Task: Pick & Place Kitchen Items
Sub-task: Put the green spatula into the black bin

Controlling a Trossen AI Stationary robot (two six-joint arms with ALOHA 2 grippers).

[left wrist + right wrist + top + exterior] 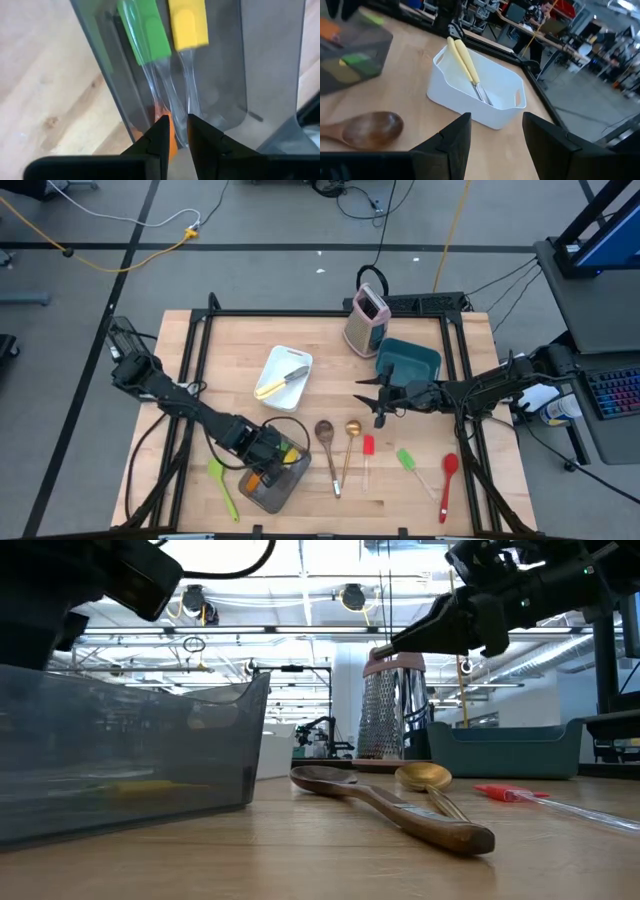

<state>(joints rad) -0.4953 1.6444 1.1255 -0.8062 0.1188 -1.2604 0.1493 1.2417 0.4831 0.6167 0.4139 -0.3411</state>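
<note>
The left end effector [268, 463] hangs over the grey bin [290, 485] at the near edge of the desk [180, 380]. In the left wrist view its fingers [159, 137] stand a narrow gap apart with the clear handles of a green spatula [145, 30] and a yellow spatula [187, 22] running down between and beneath them inside the bin; whether the fingers pinch a handle I cannot tell. An orange piece [169, 135], probably another spatula, lies under the fingertips.

The right end effector [380, 398] hovers above the middle of the desk, just beside the teal bin [410, 360], its fingers partly open and empty.

A yellow-handled knife [280, 383] lies in the white tray [270, 365]; the right wrist view shows two yellow handles side by side there. On the bare desk a green spatula [222, 483] lies just left of the grey bin. To its right lie a brown wooden spoon [328, 450] and a gold spoon [350, 445] close together, then a red spatula [367, 450], another green spatula [408, 462] and a red spoon [449, 475]. The pink-and-steel box grater [365, 320] stands upright at the far side, beside the teal bin.
</note>
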